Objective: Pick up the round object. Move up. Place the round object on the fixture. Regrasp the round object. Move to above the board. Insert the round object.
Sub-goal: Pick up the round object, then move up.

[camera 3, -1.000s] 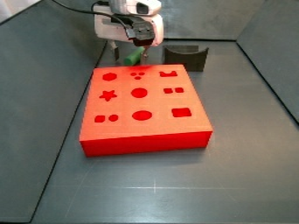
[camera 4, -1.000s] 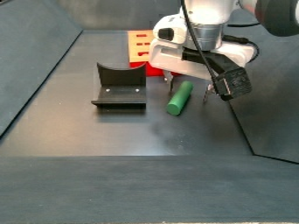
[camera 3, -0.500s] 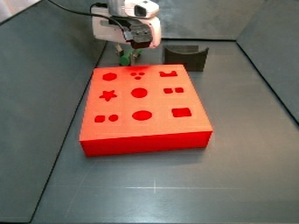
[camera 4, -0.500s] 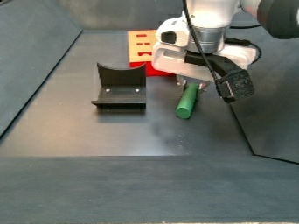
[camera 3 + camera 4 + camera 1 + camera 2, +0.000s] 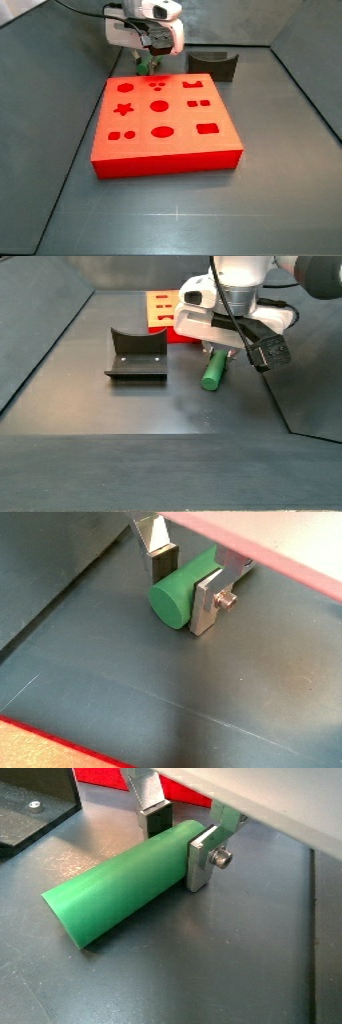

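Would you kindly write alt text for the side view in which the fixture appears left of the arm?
The gripper straddles the upper end of the green round object, which lies tilted on the dark floor. The fixture stands empty to its left; the red board shows behind the arm.

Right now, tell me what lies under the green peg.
Only dark grey floor shows under the green peg, which the gripper straddles beside the red board. Whether it touches the floor is unclear.

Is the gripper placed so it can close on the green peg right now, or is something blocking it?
Probably yes. In both wrist views the gripper is down at the floor with a finger on each side of the round object, and nothing else between them. Contact is visible.
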You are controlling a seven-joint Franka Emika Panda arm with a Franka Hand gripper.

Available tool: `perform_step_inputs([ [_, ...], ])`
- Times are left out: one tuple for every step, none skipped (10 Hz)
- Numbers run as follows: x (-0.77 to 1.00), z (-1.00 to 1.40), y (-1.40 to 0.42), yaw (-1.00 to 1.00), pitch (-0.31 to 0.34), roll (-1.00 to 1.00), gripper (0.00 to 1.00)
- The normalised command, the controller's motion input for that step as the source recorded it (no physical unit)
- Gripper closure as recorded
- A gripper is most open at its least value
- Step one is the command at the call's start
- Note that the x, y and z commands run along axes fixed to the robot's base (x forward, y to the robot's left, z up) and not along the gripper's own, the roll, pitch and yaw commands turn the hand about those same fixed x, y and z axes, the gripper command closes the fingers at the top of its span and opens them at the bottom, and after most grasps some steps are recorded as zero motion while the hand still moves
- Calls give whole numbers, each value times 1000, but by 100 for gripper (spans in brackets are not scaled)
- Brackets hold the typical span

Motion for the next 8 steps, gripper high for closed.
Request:
perform_step_inputs([
  [0, 0, 0, 0, 0, 0, 100],
  [0, 0, 0, 0, 0, 0, 100],
  [0, 0, 0, 0, 0, 0, 100],
  [0, 0, 0, 0, 0, 0, 100],
  [0, 0, 0, 0, 0, 0, 100],
  [0, 0, 0, 0, 0, 0, 100],
  [0, 833, 0, 0, 0, 0, 100],
  [-34, 807, -8, 25, 17, -5, 100],
])
